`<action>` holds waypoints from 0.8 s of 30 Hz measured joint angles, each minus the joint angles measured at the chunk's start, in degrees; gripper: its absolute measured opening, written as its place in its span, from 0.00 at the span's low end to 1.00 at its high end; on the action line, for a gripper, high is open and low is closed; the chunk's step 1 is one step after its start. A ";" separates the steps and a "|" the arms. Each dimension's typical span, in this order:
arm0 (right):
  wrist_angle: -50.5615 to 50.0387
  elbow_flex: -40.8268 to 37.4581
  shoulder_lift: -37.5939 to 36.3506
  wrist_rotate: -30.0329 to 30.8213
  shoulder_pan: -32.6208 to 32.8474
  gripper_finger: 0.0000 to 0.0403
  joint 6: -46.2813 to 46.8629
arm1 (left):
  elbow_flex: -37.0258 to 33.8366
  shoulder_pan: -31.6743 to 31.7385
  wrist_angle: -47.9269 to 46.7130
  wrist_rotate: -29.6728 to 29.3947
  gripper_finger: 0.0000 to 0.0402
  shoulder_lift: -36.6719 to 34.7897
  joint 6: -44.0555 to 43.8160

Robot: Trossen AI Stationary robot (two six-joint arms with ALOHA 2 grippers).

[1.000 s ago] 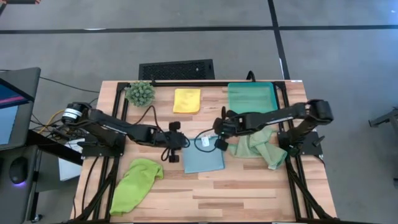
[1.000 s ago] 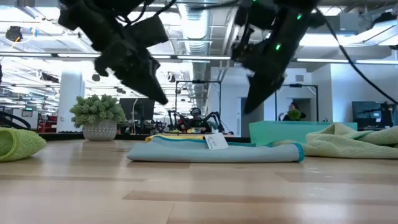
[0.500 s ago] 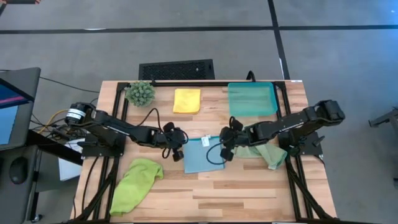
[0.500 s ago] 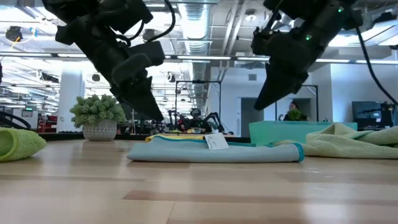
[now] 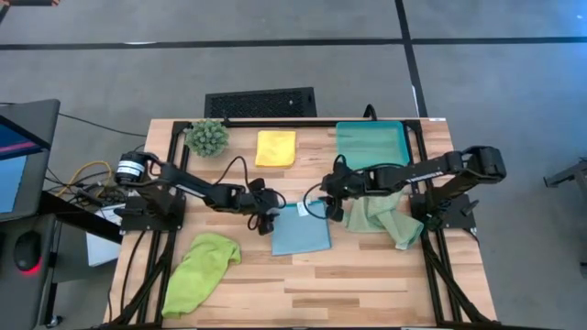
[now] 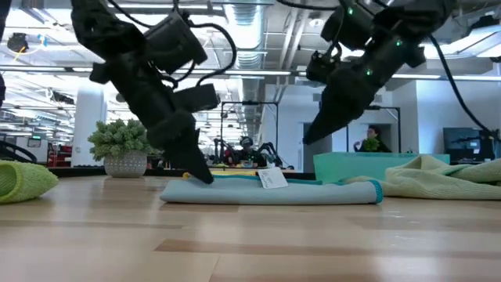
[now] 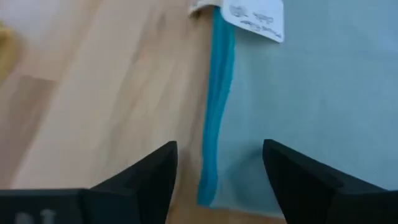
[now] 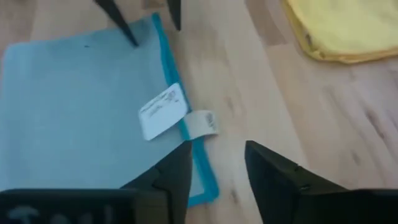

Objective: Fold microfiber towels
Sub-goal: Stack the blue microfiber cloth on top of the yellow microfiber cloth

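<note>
Left fingers point(image 7: 214, 171): spread open, empty, straddling the darker blue hem of the folded light blue microfiber towel point(image 5: 300, 231) at its left far corner.
Right fingers point(image 8: 214, 165): parted, empty, above the towel's right far corner, near its white care tag point(image 8: 163, 111).
Blue towel: flat at the middle of the pale wooden surface point(image 5: 367, 284).
Yellow folded towel point(image 5: 276, 148): farther back.

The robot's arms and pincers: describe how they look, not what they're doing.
Both arms are black, jointed and slender. The left arm has a silver-ringed joint near its base, with orange and yellow wires beside it. Black cables loop loosely near each wrist. The left pincer and right pincer each end in two dark, tapering, wedge-shaped fingers. Small green lights glow on the right arm in the low view.
</note>
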 joint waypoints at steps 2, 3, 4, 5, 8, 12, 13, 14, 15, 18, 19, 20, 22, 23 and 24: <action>1.70 -1.53 1.85 -0.22 -0.36 0.48 -1.43 | 0.09 0.53 -0.02 1.28 0.58 0.89 0.26; 2.38 -2.00 2.85 -0.44 -0.56 0.50 -1.81 | 0.15 0.81 -0.29 1.92 0.57 0.96 0.31; 3.32 -2.01 3.85 -1.02 -0.76 0.51 -2.07 | 0.20 1.07 -0.65 2.81 0.56 0.99 0.30; 4.14 -1.97 4.59 -1.89 -1.23 0.53 -2.17 | 0.22 1.43 -0.91 3.76 0.55 0.99 0.28; 7.83 -1.87 8.16 -4.67 -2.65 0.55 -2.26 | 0.21 1.99 -1.29 6.01 0.50 0.90 0.29; 10.05 -1.29 11.81 -9.08 -4.30 0.57 -3.11 | 0.17 2.66 -1.48 6.90 0.43 0.82 0.28; 10.04 -1.27 12.42 -9.30 -4.47 0.57 -3.18 | 0.17 2.86 -1.61 7.01 0.42 0.82 0.28; 9.99 -1.27 13.11 -9.41 -4.55 0.57 -3.27 | 0.17 3.04 -1.66 7.10 0.41 0.82 0.25; 10.26 -1.17 13.72 -9.41 -4.55 0.57 -3.47 | 0.17 3.24 -1.69 7.24 0.40 0.82 0.21; 10.58 -1.00 15.26 -9.26 -3.85 0.57 -3.87 | 0.17 3.38 -2.08 7.24 0.39 0.80 0.24; 10.57 -0.94 15.71 -9.05 -3.37 0.57 -4.29 | 0.17 3.38 -2.21 7.24 0.39 0.80 0.46; 10.45 -0.84 15.99 -8.85 -2.71 0.57 -4.69 | 0.20 3.37 -2.45 7.24 0.38 0.80 0.72; 10.46 -0.78 16.49 -7.84 -1.29 0.56 -4.93 | 0.19 3.40 -2.72 7.78 0.37 0.80 0.91; 10.51 -0.77 16.52 -7.36 -0.63 0.55 -4.94 | 0.17 3.43 -2.88 8.29 0.35 0.80 1.01; 10.55 -0.77 16.57 -7.14 0.00 0.54 -4.95 | 0.17 3.49 -2.95 8.83 0.34 0.79 1.08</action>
